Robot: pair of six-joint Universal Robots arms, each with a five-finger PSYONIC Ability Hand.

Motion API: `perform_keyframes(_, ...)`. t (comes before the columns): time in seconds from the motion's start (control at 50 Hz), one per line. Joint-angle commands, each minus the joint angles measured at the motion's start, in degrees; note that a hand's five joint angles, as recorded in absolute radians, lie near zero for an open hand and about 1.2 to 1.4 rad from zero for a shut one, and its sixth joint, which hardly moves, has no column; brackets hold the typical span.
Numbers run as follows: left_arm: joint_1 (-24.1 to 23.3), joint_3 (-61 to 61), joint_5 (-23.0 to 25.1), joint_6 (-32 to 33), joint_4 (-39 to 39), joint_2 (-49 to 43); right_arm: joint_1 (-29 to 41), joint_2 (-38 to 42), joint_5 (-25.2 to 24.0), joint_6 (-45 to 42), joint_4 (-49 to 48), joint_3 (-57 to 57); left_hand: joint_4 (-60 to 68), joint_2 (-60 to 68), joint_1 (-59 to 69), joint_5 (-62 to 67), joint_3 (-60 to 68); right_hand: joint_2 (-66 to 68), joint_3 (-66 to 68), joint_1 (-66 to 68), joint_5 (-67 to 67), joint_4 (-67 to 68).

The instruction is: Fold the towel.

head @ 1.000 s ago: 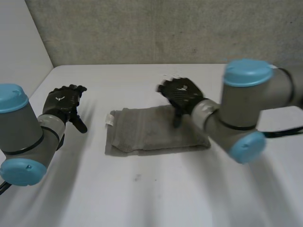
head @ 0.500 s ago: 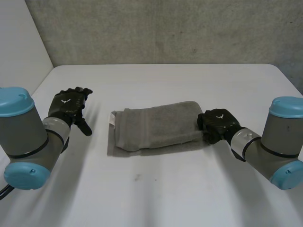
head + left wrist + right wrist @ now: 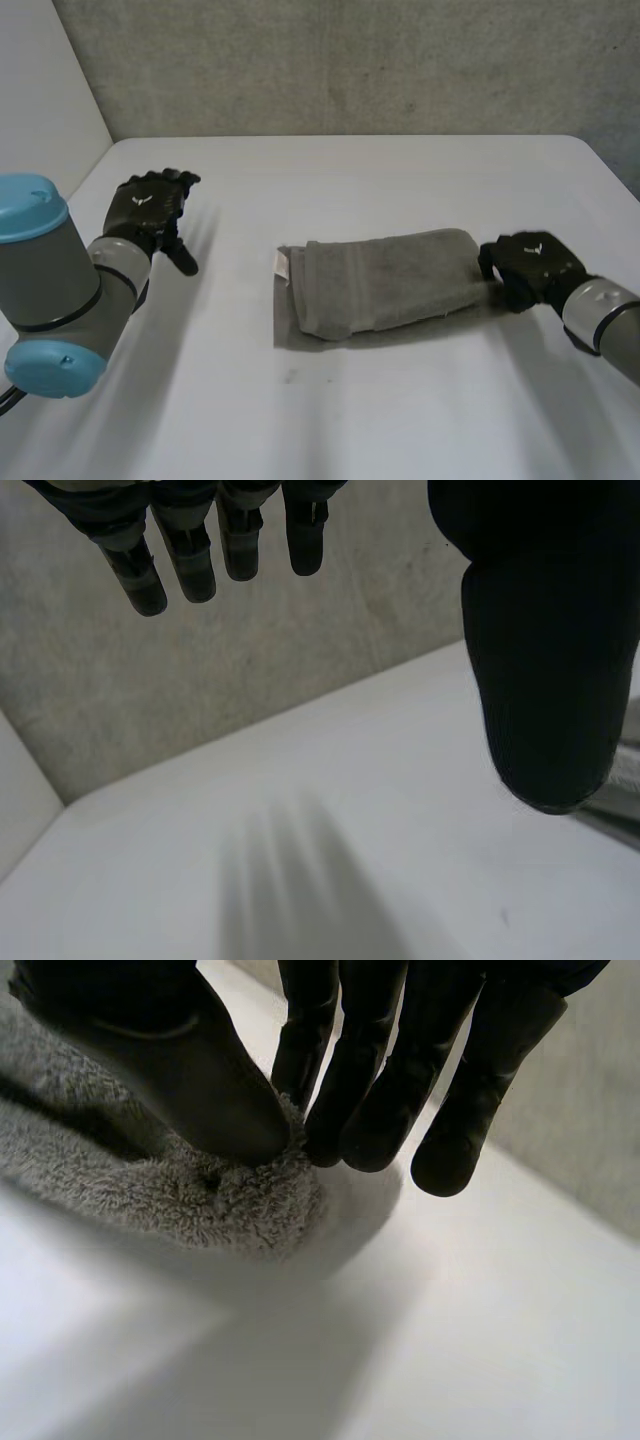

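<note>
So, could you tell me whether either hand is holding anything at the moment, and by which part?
The right hand pinches the grey towel at its end nearest that hand, between thumb and fingers. The left hand is open and holds nothing.

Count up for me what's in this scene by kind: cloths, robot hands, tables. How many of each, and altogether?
towel: 1, grey, folded
hands: 2, black; the left hand open and apart from the towel, the right hand pinching the towel's end
table: 1, white
Total: 4
</note>
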Motion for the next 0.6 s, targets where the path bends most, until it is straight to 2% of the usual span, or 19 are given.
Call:
perform_keyframes(0.02, -2.56, 3.96, -0.05, -0.17, -0.44, 0.67, 11.51, 0.77, -1.05, 2.44, 0.31, -11.97, 0.44, 0.58, 0.10, -1.48, 0.50, 3.96, 3.64, 6.00, 3.83, 3.24)
perform_keyframes(0.04, -2.57, 3.97, -0.05, -0.17, -0.44, 0.67, 11.54, 0.78, -1.05, 2.46, 0.31, -12.00, 0.44, 0.58, 0.10, -1.48, 0.50, 3.96, 3.64, 6.00, 3.83, 3.24)
perform_keyframes(0.08, -3.62, 5.28, -0.13, -0.26, -0.44, 0.67, 18.53, 6.47, -0.52, 4.03, 0.48, -19.25, 0.44, 0.58, 0.10, -1.48, 0.50, 3.96, 3.64, 6.00, 3.83, 3.24)
perform_keyframes(0.1, -3.62, 5.29, -0.13, -0.26, -0.44, 0.67, 18.57, 6.50, -0.52, 4.04, 0.48, -19.29, 0.44, 0.58, 0.10, -1.48, 0.50, 3.96, 3.64, 6.00, 3.83, 3.24)
perform_keyframes(0.12, -4.15, 5.90, -0.22, -0.35, -0.44, 0.67, 23.18, 9.45, -0.26, 4.30, 0.92, -23.47, 0.44, 0.58, 0.10, -1.48, 0.50, 3.96, 3.64, 6.00, 3.83, 3.24)
perform_keyframes(0.14, -4.15, 5.90, -0.22, -0.35, -0.44, 0.67, 23.23, 9.48, -0.26, 4.30, 0.92, -23.51, 0.44, 0.58, 0.10, -1.48, 0.50, 3.96, 3.64, 6.00, 3.83, 3.24)
perform_keyframes(0.18, -4.76, 6.87, -0.40, -0.35, -0.79, 0.67, 31.02, 15.69, 0.35, 4.21, 3.37, -30.86, 0.44, 0.58, 0.10, -1.48, 0.50, 3.96, 3.64, 6.00, 3.83, 3.24)
perform_keyframes(0.2, -4.77, 6.87, -0.40, -0.35, -0.79, 0.67, 31.05, 15.72, 0.36, 4.21, 3.38, -30.89, 0.44, 0.58, 0.10, -1.48, 0.50, 3.96, 3.64, 6.00, 3.83, 3.24)
perform_keyframes(0.24, -4.94, 7.13, -0.49, -0.52, -0.97, 0.67, 35.08, 22.90, 1.14, 4.04, 7.23, -36.67, 0.44, 0.58, 0.10, -1.48, 0.50, 3.96, 3.64, 6.00, 3.83, 3.24)
perform_keyframes(0.34, -5.12, 7.22, -0.49, -1.14, -1.06, 0.58, 39.13, 29.77, 2.64, 3.25, 13.39, -41.87, 0.44, 0.58, 0.10, -1.48, 0.50, 3.96, 3.64, 6.00, 3.83, 3.24)
perform_keyframes(0.42, -5.47, 7.31, -0.49, -1.14, -1.14, 0.40, 39.31, 29.44, 4.93, 3.51, 15.16, -42.76, 0.44, 0.58, 0.10, -1.48, 0.50, 0.83, 0.50, 2.87, 0.69, 0.10)
perform_keyframes(0.46, -5.47, 7.57, -0.49, -1.14, -1.06, 0.14, 38.18, 25.68, 8.42, 5.00, 14.38, -41.71, 0.44, 0.58, 0.10, -1.48, 0.50, -66.04, -66.36, -64.00, -66.17, -66.76)
perform_keyframes(0.52, -5.56, 8.01, -0.40, -1.23, -1.06, -0.12, 37.20, 23.11, 9.85, 6.67, 13.58, -40.56, 0.44, 0.58, 0.10, -1.48, 0.50, -66.04, -66.36, -64.00, -66.17, -66.76)
perform_keyframes(0.6, -6.43, 9.68, -0.40, -1.75, -1.14, -1.52, 31.34, 16.54, 10.99, 14.38, 10.78, -34.26, 0.82, 0.96, 0.48, -1.10, 0.88, -66.04, -66.36, -64.00, -66.17, -66.76)
